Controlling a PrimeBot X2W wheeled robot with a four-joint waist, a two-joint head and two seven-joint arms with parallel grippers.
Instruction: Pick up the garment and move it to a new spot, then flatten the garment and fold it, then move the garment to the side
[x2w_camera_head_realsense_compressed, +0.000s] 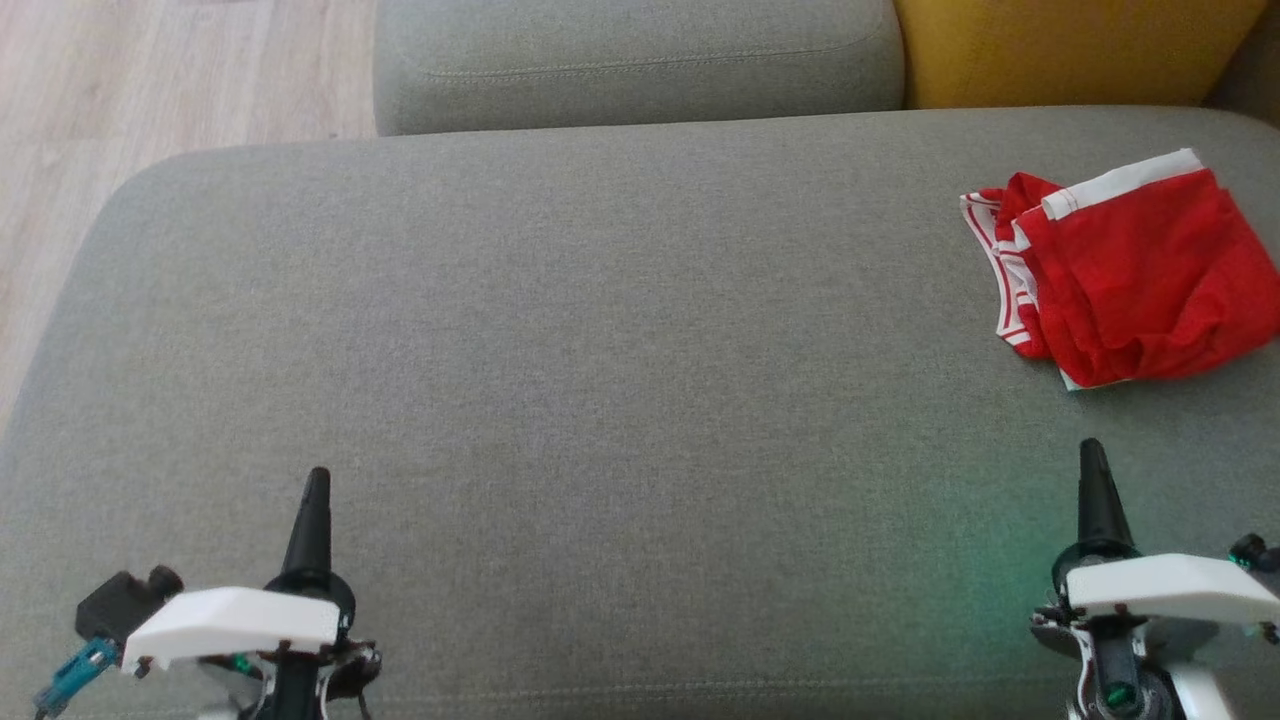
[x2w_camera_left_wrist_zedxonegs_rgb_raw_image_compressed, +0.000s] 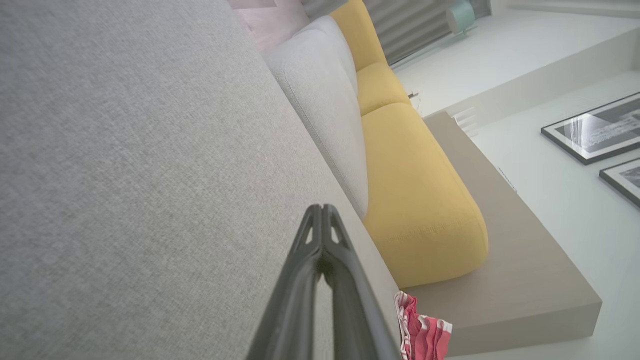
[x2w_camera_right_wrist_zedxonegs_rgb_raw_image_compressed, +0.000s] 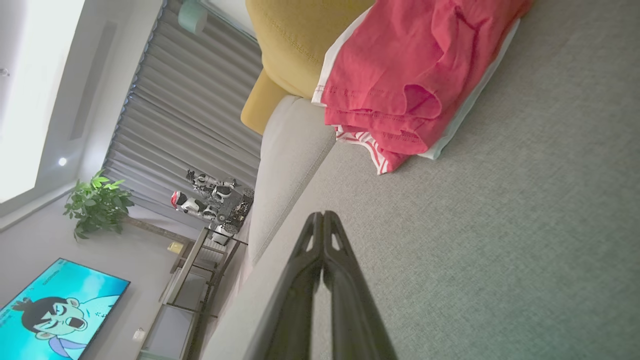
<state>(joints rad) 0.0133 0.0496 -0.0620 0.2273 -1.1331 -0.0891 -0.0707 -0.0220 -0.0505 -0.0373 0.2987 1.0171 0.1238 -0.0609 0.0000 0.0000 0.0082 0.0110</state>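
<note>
The garment (x2w_camera_head_realsense_compressed: 1130, 275) is red with white trim and lies folded in a small bundle at the right edge of the grey sofa seat (x2w_camera_head_realsense_compressed: 600, 380). Its red layers (x2w_camera_right_wrist_zedxonegs_rgb_raw_image_compressed: 400, 80) fill the upper middle of the right wrist view, and a corner of it (x2w_camera_left_wrist_zedxonegs_rgb_raw_image_compressed: 422, 335) shows at the bottom of the left wrist view. My right gripper (x2w_camera_head_realsense_compressed: 1092, 452) is shut and empty, near the front edge, a short way in front of the garment. My left gripper (x2w_camera_head_realsense_compressed: 318, 478) is shut and empty at the lower left, far from the garment.
A grey back cushion (x2w_camera_head_realsense_compressed: 640, 60) and a yellow cushion (x2w_camera_head_realsense_compressed: 1070, 50) line the rear of the seat. Wooden floor (x2w_camera_head_realsense_compressed: 120, 100) lies beyond the sofa's left end. A TV screen (x2w_camera_right_wrist_zedxonegs_rgb_raw_image_compressed: 55, 310), a plant (x2w_camera_right_wrist_zedxonegs_rgb_raw_image_compressed: 97, 205) and a shelf stand across the room.
</note>
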